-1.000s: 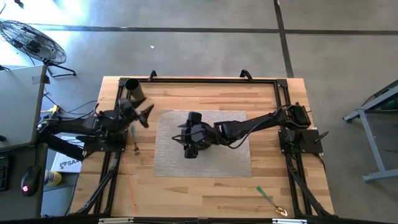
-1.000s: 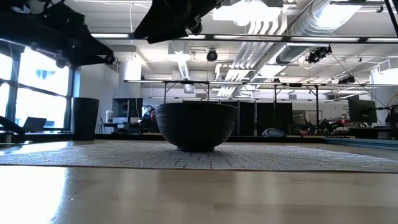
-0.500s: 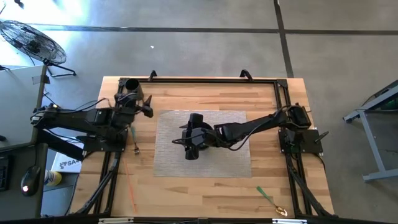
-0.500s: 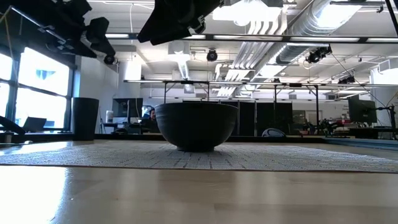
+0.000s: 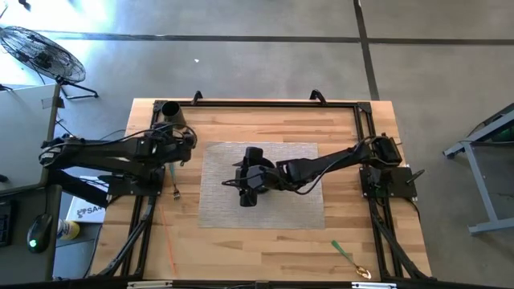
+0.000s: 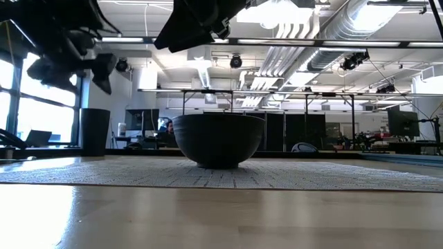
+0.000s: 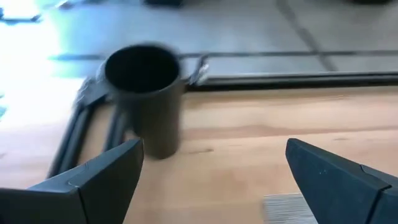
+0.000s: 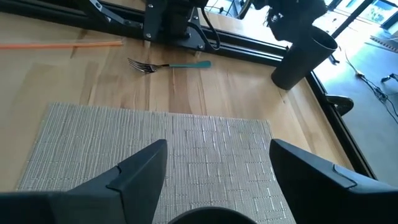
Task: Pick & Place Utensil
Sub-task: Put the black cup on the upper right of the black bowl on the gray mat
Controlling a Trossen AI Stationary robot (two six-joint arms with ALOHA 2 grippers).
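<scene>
A fork with a teal handle [image 5: 173, 181] [image 8: 168, 65] lies flat on the wood near the table's left side. A spoon with a green handle [image 5: 347, 256] lies near the right near corner. The black cup [image 5: 171, 111] [image 7: 146, 93] [image 6: 95, 131] stands upright at the far left. The dark bowl [image 6: 218, 138] sits on the grey mat [image 5: 297, 201]. My left gripper [image 5: 189, 140] [image 7: 214, 168] is open, hovering just short of the cup and facing it. My right gripper [image 5: 249, 172] [image 8: 217, 155] is open above the bowl.
An orange straw [image 5: 165, 233] [image 8: 62, 44] lies on the wood near the left edge, on the near side of the fork. A black frame rail [image 5: 273, 103] runs along the table's far edge. Bare wood lies between the mat and the near edge.
My left gripper has turned about beside the cup and come lower, as the low view shows; it has opened wider. My right gripper has kept still over the bowl. Fork, spoon, cup and bowl have not moved.
</scene>
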